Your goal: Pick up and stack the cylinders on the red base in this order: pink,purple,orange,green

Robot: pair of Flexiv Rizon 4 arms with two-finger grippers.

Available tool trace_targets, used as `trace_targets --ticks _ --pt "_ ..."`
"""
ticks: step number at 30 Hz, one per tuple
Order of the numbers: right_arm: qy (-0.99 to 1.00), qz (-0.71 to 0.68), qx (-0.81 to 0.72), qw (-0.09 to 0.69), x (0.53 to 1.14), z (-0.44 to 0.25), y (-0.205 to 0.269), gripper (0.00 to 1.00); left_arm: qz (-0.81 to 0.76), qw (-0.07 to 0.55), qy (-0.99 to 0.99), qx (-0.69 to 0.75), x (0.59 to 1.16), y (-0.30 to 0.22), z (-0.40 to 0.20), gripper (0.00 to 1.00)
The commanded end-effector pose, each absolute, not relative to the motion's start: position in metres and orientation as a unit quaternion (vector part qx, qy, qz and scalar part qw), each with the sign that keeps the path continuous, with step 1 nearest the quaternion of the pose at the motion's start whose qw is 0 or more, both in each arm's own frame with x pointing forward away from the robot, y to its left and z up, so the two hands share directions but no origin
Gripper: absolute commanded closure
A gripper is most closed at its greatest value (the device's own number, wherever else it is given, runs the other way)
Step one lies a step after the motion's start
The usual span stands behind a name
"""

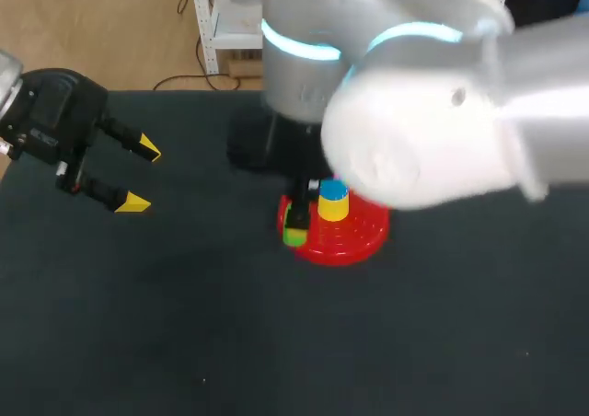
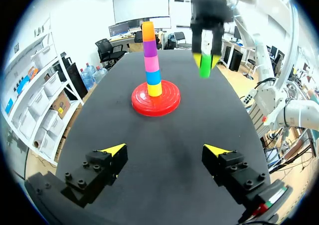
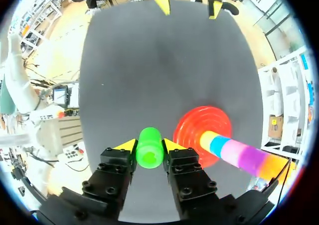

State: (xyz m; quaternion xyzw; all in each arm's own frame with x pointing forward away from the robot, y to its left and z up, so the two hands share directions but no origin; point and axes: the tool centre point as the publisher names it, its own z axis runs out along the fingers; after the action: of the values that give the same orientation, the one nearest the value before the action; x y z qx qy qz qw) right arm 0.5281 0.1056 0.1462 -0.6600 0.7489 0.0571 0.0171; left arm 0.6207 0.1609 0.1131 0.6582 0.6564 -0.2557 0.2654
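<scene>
Right pincer (image 3: 149, 145) is clamped on the green cylinder (image 3: 149, 156), one finger on each side. It's holding it upright in the air, just beside the stack (image 2: 151, 60). That stack sits on the red base (image 2: 172, 101) and already has pink and purple, with orange (image 2: 148, 31) on top.

So I'd say this is the last step, since green is the only piece not on yet. Next move as I read it:
- lift until green's bottom clears the orange top
- slide across until it's centred
- come straight down and let go

In the left wrist view green looks lower than the orange top, though depth is hard to judge there. The head view is no help, since the right arm covers most of the stack.

The main thing in the way is the stack itself. It's tall and thin, so a sideways move at this height could knock it over.

Left pincer (image 2: 164, 149) is wide open with nothing in it, well apart on the left side of the worktop (image 1: 184, 324). No trouble from there.
</scene>
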Motion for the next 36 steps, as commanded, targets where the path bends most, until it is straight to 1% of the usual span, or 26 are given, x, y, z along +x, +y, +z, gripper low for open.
trace_targets --ticks 1,7,14,27,36 --pt "0.755 0.049 -0.654 0.022 0.543 0.206 0.090 1.00 -0.255 0.266 0.656 0.658 0.621 0.161 0.112 0.00" --pt "0.759 0.019 -0.649 0.040 0.566 0.242 0.084 1.00 -0.255 0.266 0.656 0.658 0.621 0.161 0.112 0.00" --pt "0.769 -0.001 -0.638 0.037 0.599 0.266 0.073 1.00 -0.255 0.266 0.656 0.658 0.621 0.161 0.112 0.00" --pt "0.792 -0.002 -0.610 0.035 0.646 0.283 0.057 1.00 -0.255 0.266 0.656 0.658 0.621 0.161 0.112 0.00" --pt "0.795 0.014 -0.606 0.010 0.664 0.274 0.053 1.00 -0.255 0.266 0.656 0.658 0.621 0.161 0.112 0.00"
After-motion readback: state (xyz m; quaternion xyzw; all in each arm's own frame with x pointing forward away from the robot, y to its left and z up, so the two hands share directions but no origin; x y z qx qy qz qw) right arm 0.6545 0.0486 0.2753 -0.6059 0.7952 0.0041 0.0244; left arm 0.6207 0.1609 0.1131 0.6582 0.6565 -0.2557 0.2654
